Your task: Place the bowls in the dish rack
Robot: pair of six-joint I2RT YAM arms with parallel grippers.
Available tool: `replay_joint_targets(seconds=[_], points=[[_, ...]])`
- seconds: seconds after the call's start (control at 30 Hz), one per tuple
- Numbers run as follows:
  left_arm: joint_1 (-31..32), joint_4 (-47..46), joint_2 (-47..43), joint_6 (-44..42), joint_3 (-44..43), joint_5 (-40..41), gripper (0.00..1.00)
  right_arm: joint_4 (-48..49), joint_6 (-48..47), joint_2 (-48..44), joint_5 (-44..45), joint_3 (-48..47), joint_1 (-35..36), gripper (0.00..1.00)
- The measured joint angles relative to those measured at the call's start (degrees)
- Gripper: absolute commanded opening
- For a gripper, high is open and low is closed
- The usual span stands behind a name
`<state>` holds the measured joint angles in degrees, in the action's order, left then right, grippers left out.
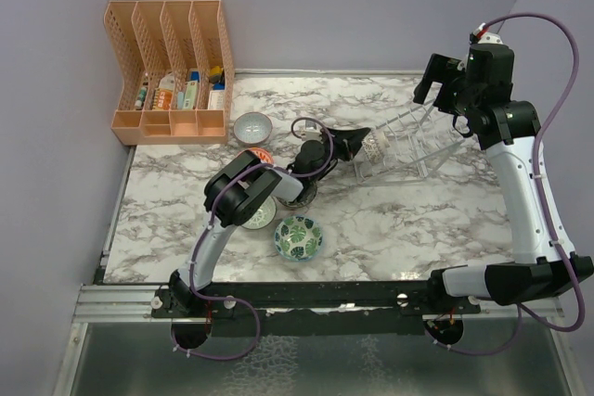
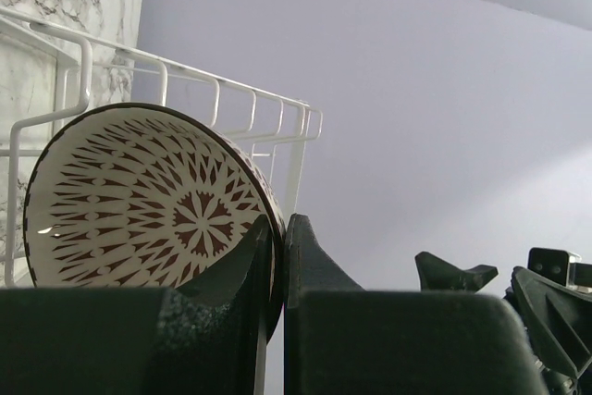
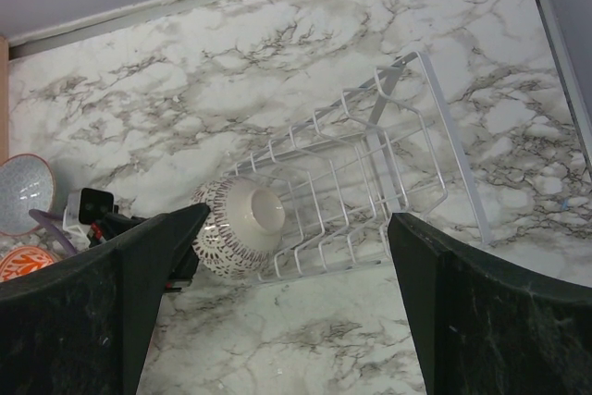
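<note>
Low over veined marble (image 1: 390,220), between lilac walls (image 1: 325,6), left claw (image 2: 278,228) grips lattice bowl (image 2: 139,201).

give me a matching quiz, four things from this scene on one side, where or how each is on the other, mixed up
1 lattice bowl
2 leaf-print bowl
3 grey bowl
4 right gripper

a open above the dish rack
b beside the orange organiser
c nearest the table's front edge
d pinched by the left gripper

Pairs: 1-d, 2-c, 3-b, 4-a
</note>
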<state>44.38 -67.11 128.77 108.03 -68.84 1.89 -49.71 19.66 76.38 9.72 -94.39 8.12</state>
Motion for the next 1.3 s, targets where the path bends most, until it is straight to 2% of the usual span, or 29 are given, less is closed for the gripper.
replay_joint_targets(seconds=[0.57,1.3], points=[[0.2,-7.5,1.4,3.5,-1.1,0.8,0.0,0.0,0.0,0.0,-0.6,0.0,0.0,1.0],[0.3,-7.8,5.8,8.0,-1.1,1.0,0.0,0.0,0.0,0.0,-0.6,0.0,0.0,1.0]])
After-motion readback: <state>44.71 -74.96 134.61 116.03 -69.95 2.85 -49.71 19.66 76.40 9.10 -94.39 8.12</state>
